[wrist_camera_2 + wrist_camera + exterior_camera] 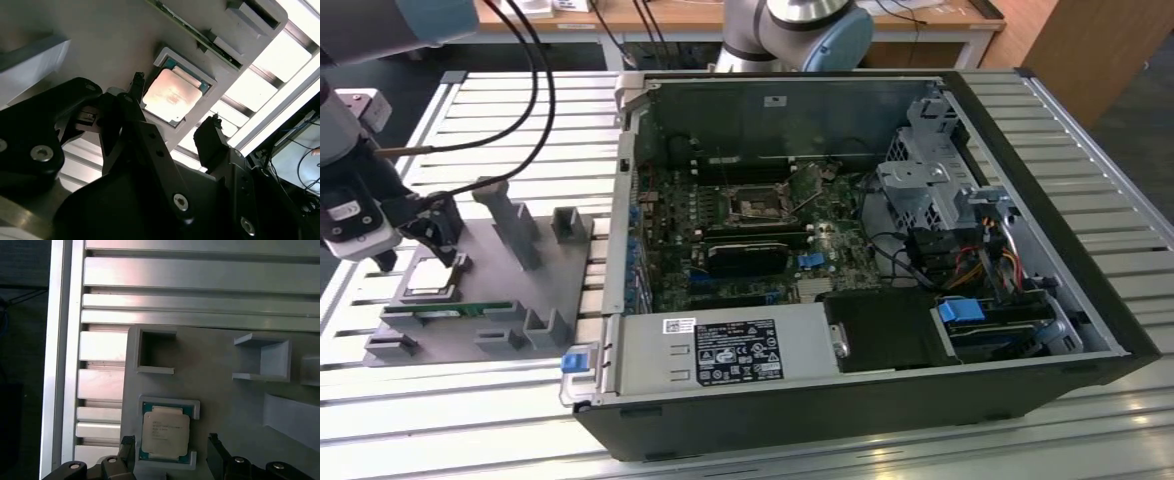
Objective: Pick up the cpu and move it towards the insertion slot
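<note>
We see the gripper (pixel 171 445) spread open, fingers (pixel 215 450) flanking the cpu (pixel 165 435) resting in the grey fixture (pixel 500 288) at the exterior view's left, well apart from the insertion slot (pixel 758 207) in the computer case (pixel 881 410).

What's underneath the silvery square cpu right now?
The silvery square cpu sits in a raised-rim pocket of the grey plastic fixture. The chip covers the pocket's floor, so nothing beneath it can be seen.
</note>
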You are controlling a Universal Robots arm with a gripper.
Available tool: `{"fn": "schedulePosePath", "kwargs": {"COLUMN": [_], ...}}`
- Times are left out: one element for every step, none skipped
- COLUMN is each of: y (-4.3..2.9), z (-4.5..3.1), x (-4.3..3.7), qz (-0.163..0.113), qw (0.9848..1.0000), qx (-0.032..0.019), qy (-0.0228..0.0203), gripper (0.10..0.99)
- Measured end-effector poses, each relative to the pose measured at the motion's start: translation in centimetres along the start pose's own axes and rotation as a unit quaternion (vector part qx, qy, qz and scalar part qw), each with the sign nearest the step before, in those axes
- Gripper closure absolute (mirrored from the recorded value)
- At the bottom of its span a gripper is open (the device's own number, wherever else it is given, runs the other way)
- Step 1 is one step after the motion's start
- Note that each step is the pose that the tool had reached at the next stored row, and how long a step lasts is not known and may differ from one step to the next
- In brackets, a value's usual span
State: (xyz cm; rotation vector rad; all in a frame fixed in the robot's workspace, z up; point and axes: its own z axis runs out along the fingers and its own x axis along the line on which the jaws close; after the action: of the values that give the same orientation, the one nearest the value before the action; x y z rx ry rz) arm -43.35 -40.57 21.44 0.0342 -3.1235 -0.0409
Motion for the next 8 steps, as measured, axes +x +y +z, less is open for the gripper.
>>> {"fn": "schedulePosePath", "kwargs": {"y": [0.04,0.08,0.13,0.15,0.16,0.18,0.2,0.23], "z": [0.17,0.32,0.45,0.55,0.65,0.75,0.86,0.97], "x": [0.0,0.0,0.01,0.02,0.03,0.04,0.09,0.12], "qz": [0.001,0.001,0.002,0.003,0.003,0.003,0.004,0.004], "qw": [1.0,1.0,1.0,1.0,1.0,1.0,1.0,1.0], "qx": [0.0,0.0,0.0001,0.0,0.0001,0.0,0.0001,0.0], "qy": [0.0,0.0,0.0,-0.0001,0.0,0.0,0.0,-0.0001], "gripper": [0.408,0.408,0.408,0.408,0.408,0.408,0.408,0.408]}}
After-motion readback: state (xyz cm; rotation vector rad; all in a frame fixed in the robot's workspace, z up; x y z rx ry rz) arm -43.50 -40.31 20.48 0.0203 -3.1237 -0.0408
